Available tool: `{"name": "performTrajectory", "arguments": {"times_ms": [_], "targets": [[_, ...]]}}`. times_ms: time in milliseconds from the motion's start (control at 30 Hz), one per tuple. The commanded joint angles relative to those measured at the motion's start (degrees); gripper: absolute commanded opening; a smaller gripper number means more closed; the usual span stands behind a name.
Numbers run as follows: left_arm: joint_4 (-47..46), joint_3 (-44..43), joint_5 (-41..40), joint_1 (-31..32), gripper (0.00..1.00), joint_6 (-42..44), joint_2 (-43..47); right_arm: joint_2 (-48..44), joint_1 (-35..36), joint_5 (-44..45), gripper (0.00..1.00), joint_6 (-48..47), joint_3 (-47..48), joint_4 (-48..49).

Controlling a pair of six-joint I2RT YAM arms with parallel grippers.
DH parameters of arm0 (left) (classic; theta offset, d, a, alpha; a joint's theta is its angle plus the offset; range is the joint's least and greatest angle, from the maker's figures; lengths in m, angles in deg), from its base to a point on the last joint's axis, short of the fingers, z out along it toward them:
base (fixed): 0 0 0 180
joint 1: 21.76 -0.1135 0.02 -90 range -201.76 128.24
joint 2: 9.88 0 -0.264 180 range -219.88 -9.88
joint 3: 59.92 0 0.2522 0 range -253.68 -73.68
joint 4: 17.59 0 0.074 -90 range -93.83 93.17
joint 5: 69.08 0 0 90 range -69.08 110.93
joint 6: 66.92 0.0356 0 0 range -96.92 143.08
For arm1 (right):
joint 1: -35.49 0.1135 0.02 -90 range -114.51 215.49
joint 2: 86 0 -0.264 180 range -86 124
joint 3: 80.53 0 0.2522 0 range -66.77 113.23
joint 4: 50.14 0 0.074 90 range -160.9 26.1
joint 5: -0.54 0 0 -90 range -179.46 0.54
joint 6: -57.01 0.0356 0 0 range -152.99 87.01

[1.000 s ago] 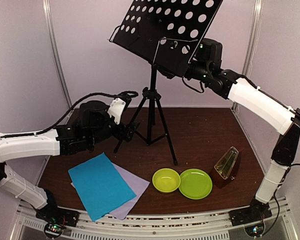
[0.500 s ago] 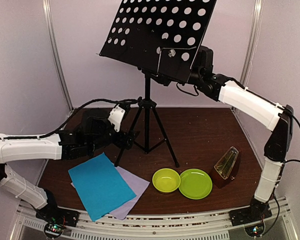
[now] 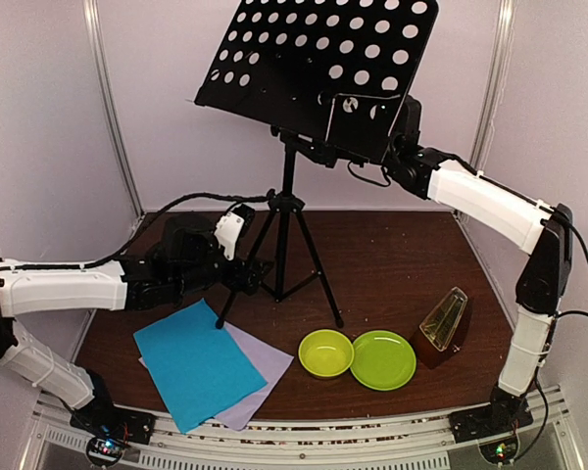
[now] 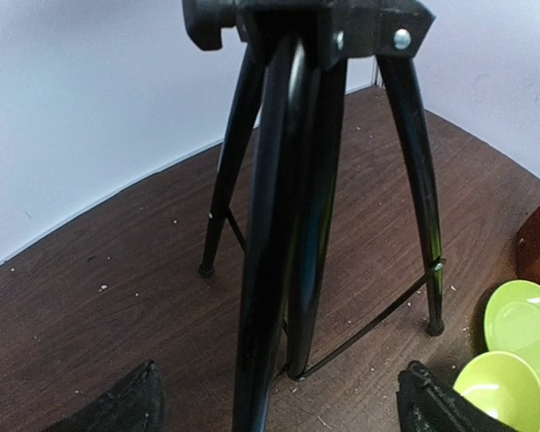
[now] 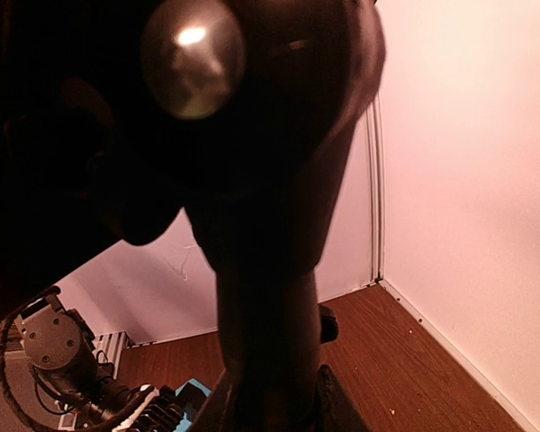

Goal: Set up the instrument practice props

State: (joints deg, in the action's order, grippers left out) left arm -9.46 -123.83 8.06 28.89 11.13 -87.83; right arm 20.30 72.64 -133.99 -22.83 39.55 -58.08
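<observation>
One stand (image 3: 287, 211) is stood upright near the table's (image 3: 402, 264) middle. Its near leg is flanked, untouched, by the spread left gripper (image 4: 279, 409). The right gripper (image 3: 397, 137) seems clenched on the stand's head, though that view is dark.

Before the music stand (image 3: 294, 98), left to right: sheets (image 3: 201, 364), bowl (image 3: 325, 352), plate (image 3: 383, 359), metronome (image 3: 445, 321).

The music stand (image 3: 294, 98) hides the right jaws, its top cropped.
</observation>
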Motion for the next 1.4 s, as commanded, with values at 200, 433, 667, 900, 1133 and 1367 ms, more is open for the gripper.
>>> {"name": "performTrajectory", "arguments": {"times_ms": [200,433,667,900,1133,1367], "targets": [[-5.0,-0.8,5.1,-2.5,0.84,-1.8,-5.7,-3.6,0.6,-1.3,0.00,-8.4,7.6,1.3],[-9.6,-4.6,10.7,-2.8,0.56,-0.8,-11.2,-3.1,0.7,-2.0,0.03,-11.4,9.5,-2.9],[-9.4,-7.8,11.9,-2.8,0.35,-1.2,-14.7,-5.7,0.6,0.2,0.17,-13.8,4.3,-2.9],[-10.5,-5.9,12.2,-2.7,0.29,-2.5,-14.2,-9.1,0.3,3.2,0.50,-14.5,-1.4,-0.9],[-10.6,-4.7,12.0,-2.7,0.28,-2.9,-13.6,-12.1,-0.7,6.1,0.73,-13.2,-9.4,2.5],[-10.2,-4.1,12.0,-2.7,0.38,-2.3,-12.2,-16.6,-1.7,7.2,0.86,-11.4,-21.3,7.6]]}}
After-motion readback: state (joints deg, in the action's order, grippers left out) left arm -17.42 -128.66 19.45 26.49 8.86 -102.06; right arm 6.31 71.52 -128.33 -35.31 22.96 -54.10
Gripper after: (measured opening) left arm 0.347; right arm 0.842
